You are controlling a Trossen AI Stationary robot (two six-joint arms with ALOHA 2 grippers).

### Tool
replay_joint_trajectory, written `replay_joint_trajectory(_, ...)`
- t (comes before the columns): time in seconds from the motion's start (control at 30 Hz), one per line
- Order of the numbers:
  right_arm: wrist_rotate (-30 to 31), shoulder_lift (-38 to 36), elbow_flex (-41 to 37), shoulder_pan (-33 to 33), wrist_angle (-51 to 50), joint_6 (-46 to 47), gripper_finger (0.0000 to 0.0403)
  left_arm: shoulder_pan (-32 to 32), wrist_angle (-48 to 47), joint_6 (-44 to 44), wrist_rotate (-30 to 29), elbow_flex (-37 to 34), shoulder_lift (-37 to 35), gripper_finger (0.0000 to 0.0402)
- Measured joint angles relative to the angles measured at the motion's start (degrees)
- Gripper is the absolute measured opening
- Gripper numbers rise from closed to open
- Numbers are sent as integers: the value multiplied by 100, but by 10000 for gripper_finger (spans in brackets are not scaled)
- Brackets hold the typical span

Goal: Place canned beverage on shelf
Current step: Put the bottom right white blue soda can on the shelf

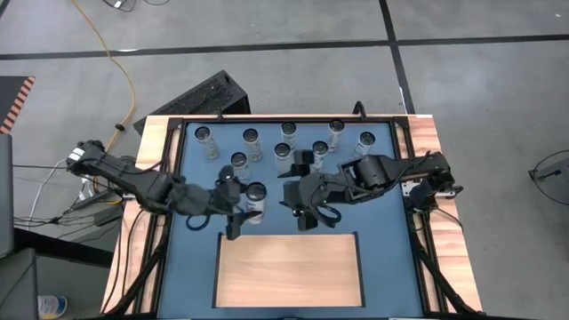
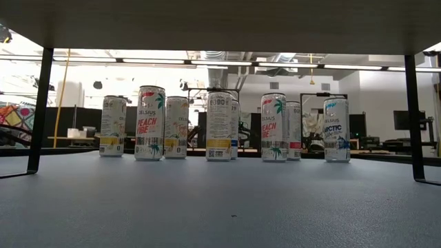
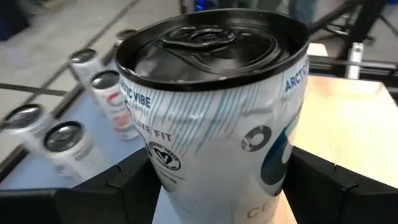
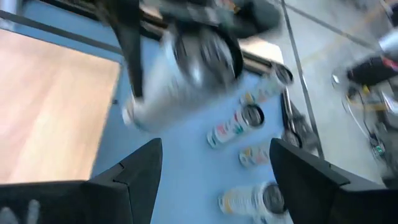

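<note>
Shelf (image 1: 289,268) is the pale wood panel at the near end of the blue bench (image 1: 378,200); left pincer (image 1: 238,212) is clamped on an Arctic Vibe can (image 3: 211,118) just off the shelf's far-left corner, can not on the wood yet. Right pincer (image 1: 307,212) hangs open and empty beside it, so risk IMO is arms clipping, or the can tipping if let go over the shelf edge. Left wrist cam shows the grip and label; low cam only shows the other cans (image 2: 150,122) standing in back.

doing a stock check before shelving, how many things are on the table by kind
standing cans on the blue surface: 8
held can in the left claw: 1
shelf: 1
total: 10
</note>
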Motion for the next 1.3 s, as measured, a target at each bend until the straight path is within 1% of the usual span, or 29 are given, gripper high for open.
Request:
replay_joint_trajectory(0.07,92,2,-2,30,-108,181,286,-379,10,-240,-492,4,-37,265)
replay_joint_trajectory(0.23,94,44,-8,72,-102,407,286,-1424,-73,-758,-1847,5,-20,265)
replay_joint_trajectory(0.37,95,44,-10,91,-60,465,286,-2052,-189,-1002,-3008,9,160,265)
replay_joint_trajectory(0.4,93,44,-10,100,-58,485,286,-2167,-219,-970,-3206,7,204,265)
replay_joint_trajectory(0.47,94,45,-10,124,-66,563,286,-2332,-221,-772,-3412,9,304,265)
replay_joint_trajectory(0.6,93,46,-10,163,-64,723,286,-2406,-194,-777,-3383,18,566,266)
replay_joint_trajectory(0.73,91,46,-10,208,-57,851,286,-2402,-209,-1330,-3408,16,702,266)
replay_joint_trajectory(0.97,91,70,-10,279,118,906,286,-2404,-483,-1767,-3334,16,913,266)
replay_joint_trajectory(1.13,88,70,-10,357,151,916,286,-2405,-672,-2081,-2980,14,1012,266)
replay_joint_trajectory(1.3,88,70,-10,387,153,934,286,-2482,-654,-2110,-2747,14,996,266)
